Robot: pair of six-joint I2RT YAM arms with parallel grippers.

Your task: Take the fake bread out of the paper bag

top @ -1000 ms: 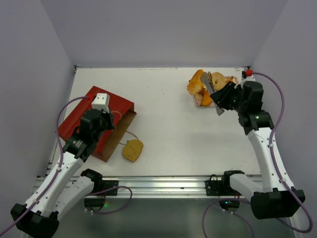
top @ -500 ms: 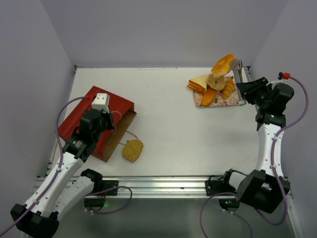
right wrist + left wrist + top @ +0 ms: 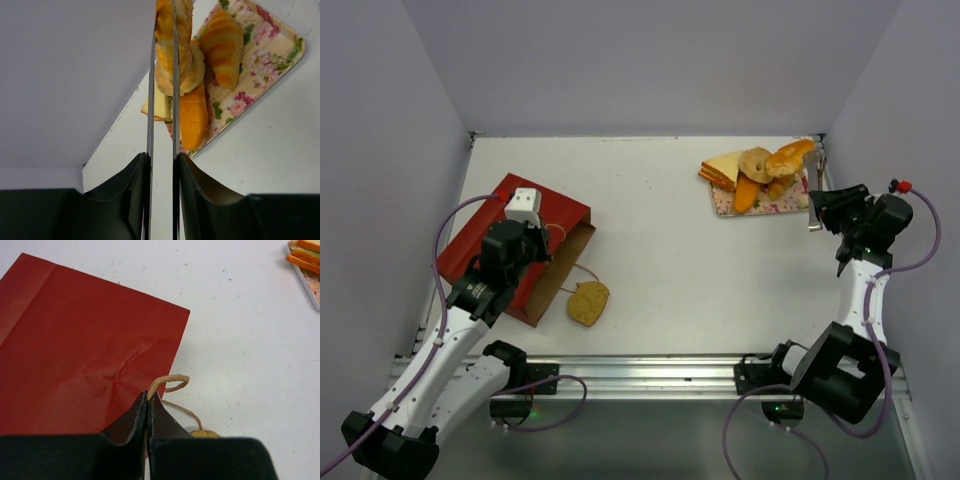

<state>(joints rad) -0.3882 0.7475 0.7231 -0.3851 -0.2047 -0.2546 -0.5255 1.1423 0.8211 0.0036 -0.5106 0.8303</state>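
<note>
Inspection at the table, viewed from the near edge.

1. The paper bag lies flat on the left side. Its red face is up and creased near the mouth, and its brown-lined mouth points toward the near right.
2. The left gripper sits over the bag's mouth edge. Its jaws are pressed together on the tan loop handle, which arches out just past the fingertips.
3. 1 round flat piece of fake bread lies on the table outside the bag, just beside its mouth.
4. The flowered tray sits at the far right, loaded with several bread pieces.
5. The right gripper is at the tray's right edge, holding metal tongs, their 2 long arms set narrow and parallel. A golden roll shows in the gap at the tips. I cannot tell whether it is pinched or only lying behind them.
</note>
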